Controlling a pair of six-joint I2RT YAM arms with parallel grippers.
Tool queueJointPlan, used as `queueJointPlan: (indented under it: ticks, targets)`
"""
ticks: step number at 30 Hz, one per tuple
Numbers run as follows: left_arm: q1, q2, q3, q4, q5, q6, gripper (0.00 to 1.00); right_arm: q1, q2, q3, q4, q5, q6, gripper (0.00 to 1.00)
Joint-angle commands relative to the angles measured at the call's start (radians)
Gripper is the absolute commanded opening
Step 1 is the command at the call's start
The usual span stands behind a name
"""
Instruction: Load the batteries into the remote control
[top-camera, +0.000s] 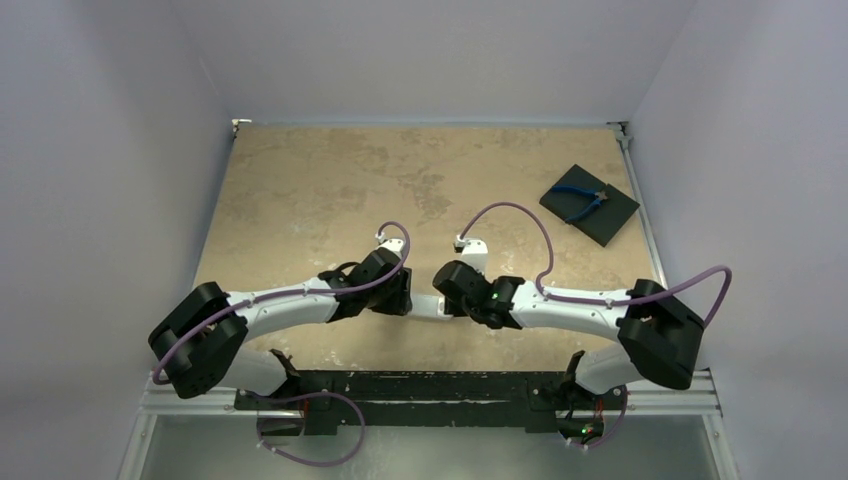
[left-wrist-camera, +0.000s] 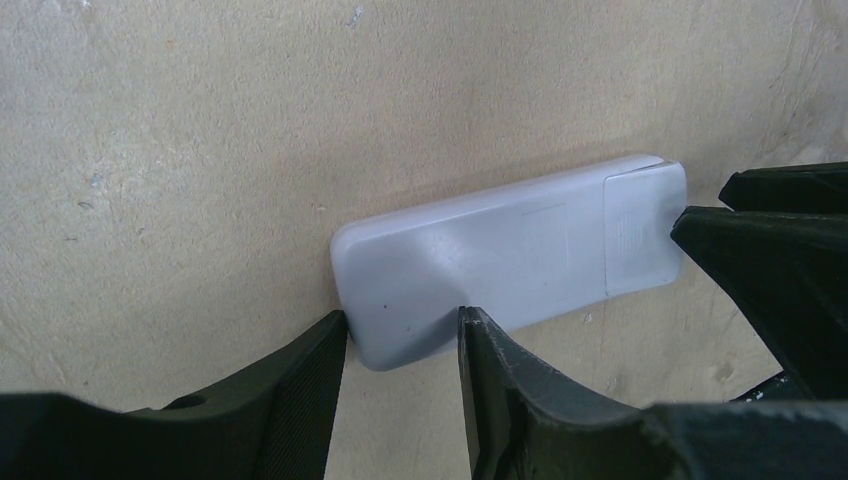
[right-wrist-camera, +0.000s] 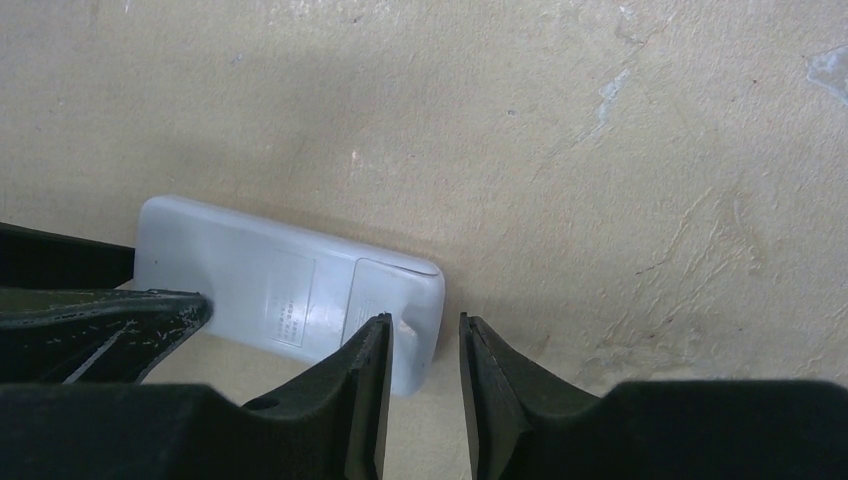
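One remote control (left-wrist-camera: 520, 255), left pincer (left-wrist-camera: 402, 325), right pincer (right-wrist-camera: 425, 330) flanking

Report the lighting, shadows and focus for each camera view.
Top external: even, diffuse light, faint shadows on the table, no glare. Left wrist: the remote control throws a soft shadow along its far edge and is in focus. Right wrist: same soft shadow; the remote's label print is too blurred to read.

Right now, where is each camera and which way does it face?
Top: fixed above, behind; looks down at table; left arm, right arm meet at remote.
Left wrist: on left arm, looks along left fingers at remote's plain end.
Right wrist: on right arm, looks along right fingers at its cover end.
Shared: both wrists see the remote.
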Motion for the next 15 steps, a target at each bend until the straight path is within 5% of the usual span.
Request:
queueJointPlan:
  ticks: [1, 15]
  targets:
    - [0.0, -0.005, -0.015, 0.041, 0.024, -0.003, 0.43, -0.005, 0.002, 0.002, 0.035, -0.006, 0.031, 0.37]
    - [0.0, -0.001, -0.02, 0.055, 0.043, -0.009, 0.41, -0.005, 0.035, -0.027, 0.069, -0.043, 0.049, 0.3]
